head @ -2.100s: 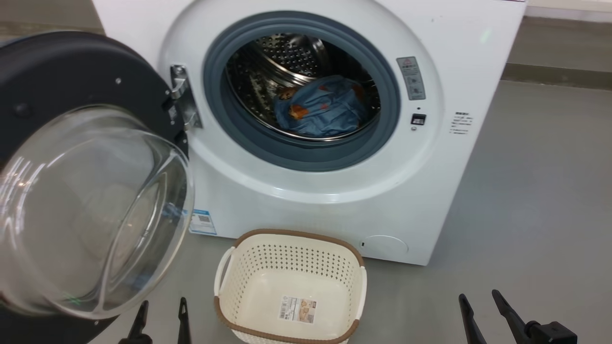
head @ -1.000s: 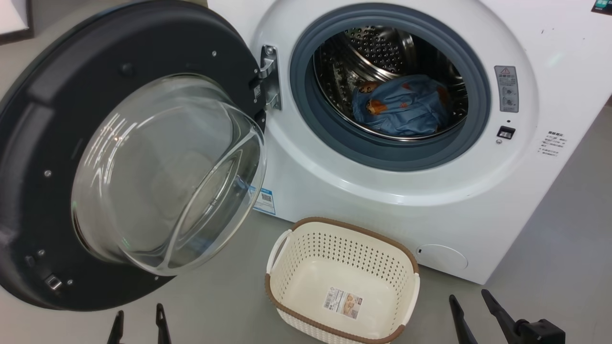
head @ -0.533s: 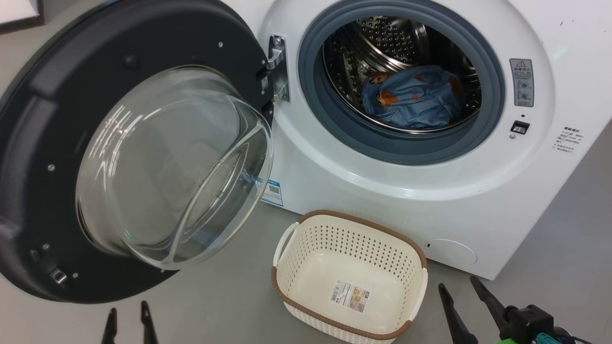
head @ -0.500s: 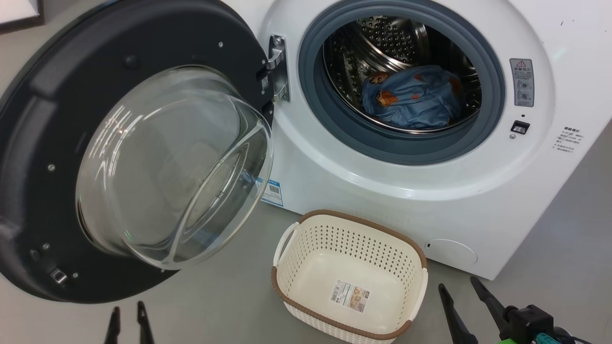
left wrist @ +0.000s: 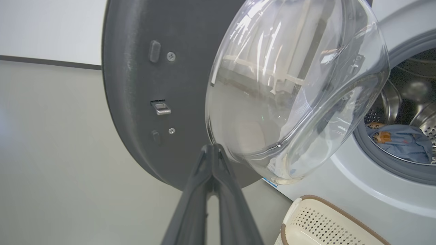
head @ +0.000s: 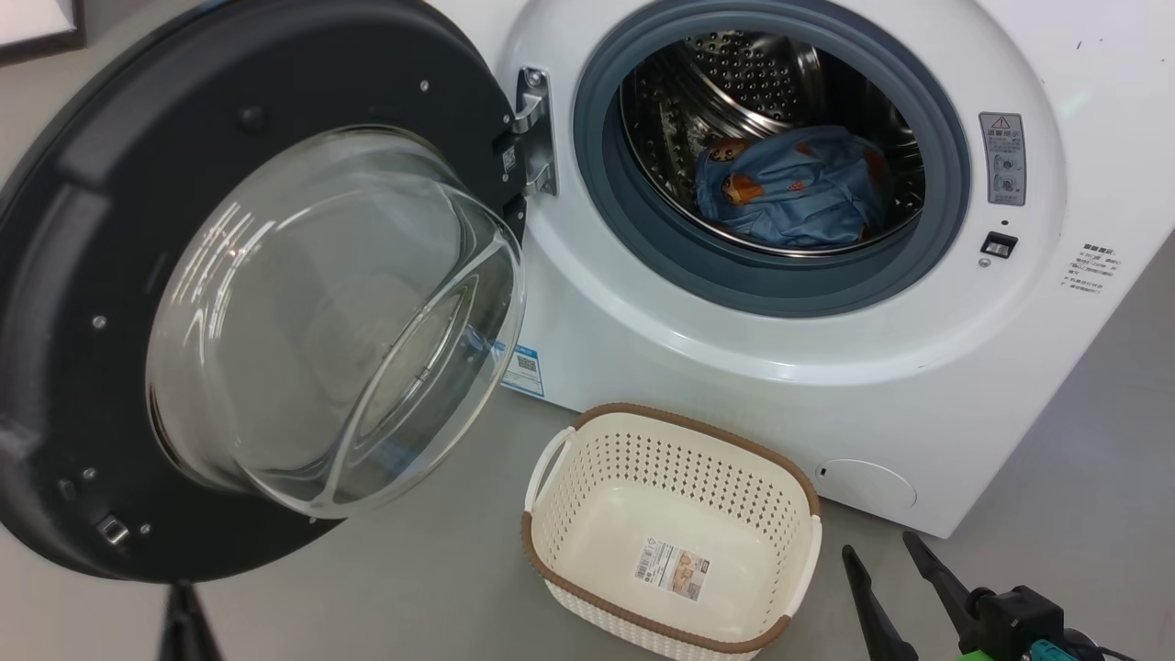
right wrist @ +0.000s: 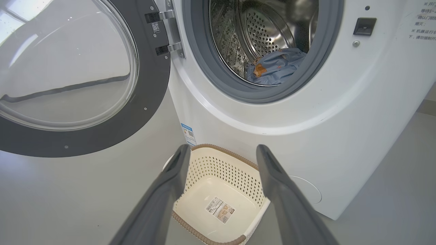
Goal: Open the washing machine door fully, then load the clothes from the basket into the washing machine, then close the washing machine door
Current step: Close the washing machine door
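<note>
Left fingers (left wrist: 196, 197): closed, tips pressed together, nothing between them. In the left wrist view the tips point at the lower edge of the washing machine door (left wrist: 136, 85), just under its glass bowl (left wrist: 289, 102); contact cannot be confirmed. In the head view they show as one dark shape (head: 184, 624) directly below the door's rim.

Right fingers (right wrist: 167, 190): spread apart, empty. The basket (right wrist: 221, 166) appears between them in the right wrist view, not touched. In the head view they (head: 867, 597) hang over the floor (head: 413, 569) just right of the basket (head: 679, 459).

Door (head: 92, 229): swung open to the left on a metal hinge (head: 532, 128). Inner face is matt dark grey with small screws; the centre is a clear, bulging glass bowl (head: 330, 321) carrying bright reflections.

Washing machine (head: 734, 395): white, boxy, smooth front. A grey rubber gasket (head: 780, 294) rings the round opening, with a perforated steel drum (head: 725, 83) behind it. A blue sticker (head: 523, 367) sits low on the front.

Clothes (head: 789, 197): crumpled light blue fabric with orange-brown bear figures, lying at the bottom of the drum, well away from both pairs of fingers.

Basket: rectangular, cream perforated plastic with a brown woven-look rim, standing on the floor in front of the machine. It holds nothing but a paper label (head: 675, 571) on its bottom.
</note>
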`<state>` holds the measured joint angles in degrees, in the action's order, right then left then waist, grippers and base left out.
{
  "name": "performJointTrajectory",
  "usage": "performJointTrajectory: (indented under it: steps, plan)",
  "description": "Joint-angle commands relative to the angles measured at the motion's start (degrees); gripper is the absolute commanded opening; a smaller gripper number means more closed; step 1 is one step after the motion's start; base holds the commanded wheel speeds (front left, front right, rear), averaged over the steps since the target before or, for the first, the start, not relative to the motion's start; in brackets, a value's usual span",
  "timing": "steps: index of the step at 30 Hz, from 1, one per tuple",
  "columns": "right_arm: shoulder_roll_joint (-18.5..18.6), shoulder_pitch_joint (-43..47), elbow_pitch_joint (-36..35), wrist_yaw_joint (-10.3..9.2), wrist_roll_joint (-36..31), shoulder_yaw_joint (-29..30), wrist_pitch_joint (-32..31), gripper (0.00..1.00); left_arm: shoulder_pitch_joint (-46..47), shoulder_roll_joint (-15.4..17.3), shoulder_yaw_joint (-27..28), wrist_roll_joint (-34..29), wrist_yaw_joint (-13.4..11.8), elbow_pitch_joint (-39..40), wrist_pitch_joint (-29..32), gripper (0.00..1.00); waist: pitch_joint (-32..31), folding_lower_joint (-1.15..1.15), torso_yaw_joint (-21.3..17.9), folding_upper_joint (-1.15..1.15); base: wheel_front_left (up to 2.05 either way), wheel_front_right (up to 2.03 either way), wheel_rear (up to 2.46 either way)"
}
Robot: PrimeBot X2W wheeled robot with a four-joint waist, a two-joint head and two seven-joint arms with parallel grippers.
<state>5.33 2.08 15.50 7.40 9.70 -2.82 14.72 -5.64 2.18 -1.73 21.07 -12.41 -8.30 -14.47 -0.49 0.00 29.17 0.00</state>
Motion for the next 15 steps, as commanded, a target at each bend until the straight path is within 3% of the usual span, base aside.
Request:
performJointTrajectory:
  steps: [1, 4, 9, 15]
  plan:
    - [0.4, -2.1, -1.2, 0.09, -0.1, -1.2, 0.3, 1.0, 0.7, 0.7, 3.1, 2.8, -0.4, 2.3, -0.5, 0.0, 0.0, 0.0, 0.0, 0.0, 0.0, 0.0, 0.0]
    - [0.4, -1.9, -1.3, 0.09, -0.1, -1.1, 0.3, 1.0, 0.6, 0.7, 6.9, 11.1, -0.2, 4.1, -0.5, 0.0, 0.0, 0.0, 0.1, 0.0, 0.0, 0.0, 0.0]
    - [0.2, -1.4, -1.4, 0.09, -0.2, -1.0, 0.3, 1.0, 0.9, 0.7, 15.6, 19.4, 1.1, 5.9, -0.5, 0.0, -0.1, 0.0, 0.0, 0.0, 0.0, 0.0, 0.0]
    - [-0.1, -0.7, -1.5, 0.09, -0.2, -0.8, 0.3, 1.0, 3.4, 1.3, 24.5, 25.7, 5.6, 4.7, -0.5, 0.0, -0.2, 0.0, -0.1, 0.0, 0.0, 0.0, 0.0]
